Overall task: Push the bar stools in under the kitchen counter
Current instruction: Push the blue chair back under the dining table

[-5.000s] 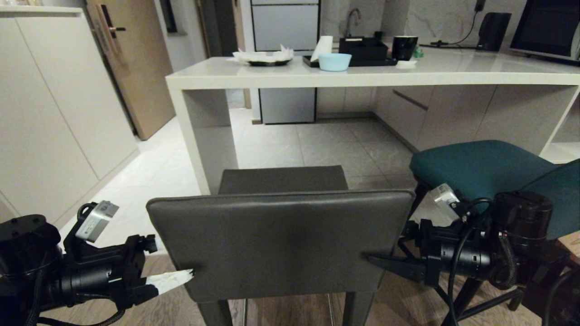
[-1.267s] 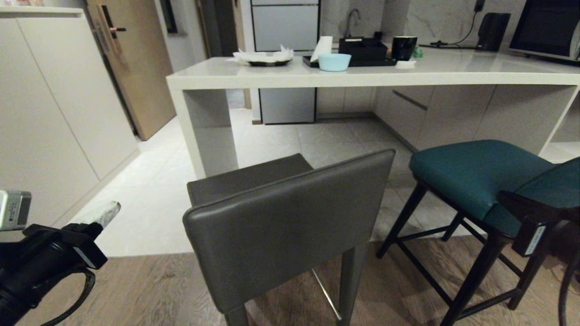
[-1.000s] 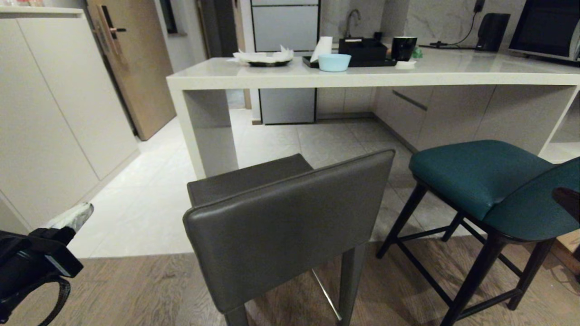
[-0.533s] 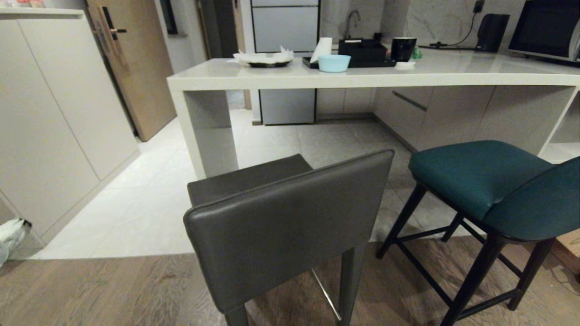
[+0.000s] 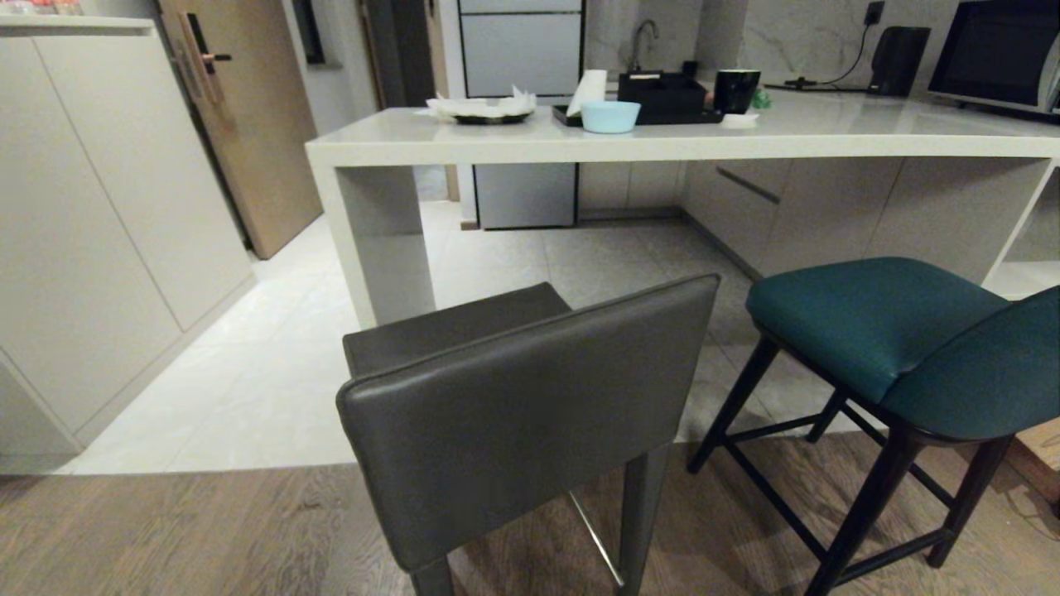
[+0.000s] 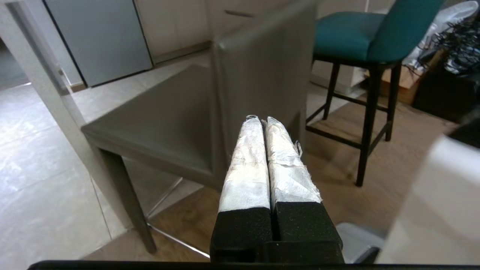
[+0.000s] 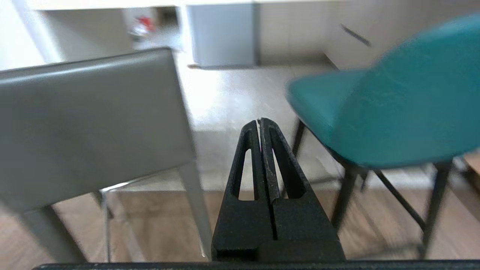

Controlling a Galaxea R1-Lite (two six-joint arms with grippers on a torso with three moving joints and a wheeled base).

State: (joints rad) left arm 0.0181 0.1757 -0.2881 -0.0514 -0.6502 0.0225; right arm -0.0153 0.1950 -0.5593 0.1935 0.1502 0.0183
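Home kitchen, stone counter (image 5: 662, 145), tap (image 5: 644, 37), microwave (image 5: 998, 54), bar stools (image 5: 530, 414)

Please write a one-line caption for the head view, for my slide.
Dark grey stool and teal stool stand short of the cream kitchen counter, not yet pushed under.

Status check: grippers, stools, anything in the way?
Left gripper and right gripper shut, empty. Grey stool angled, teal stool both short of the counter. Path clear.

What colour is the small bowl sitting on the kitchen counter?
Pale blue. The bowl stands on the kitchen counter, and it shows best in the head view.
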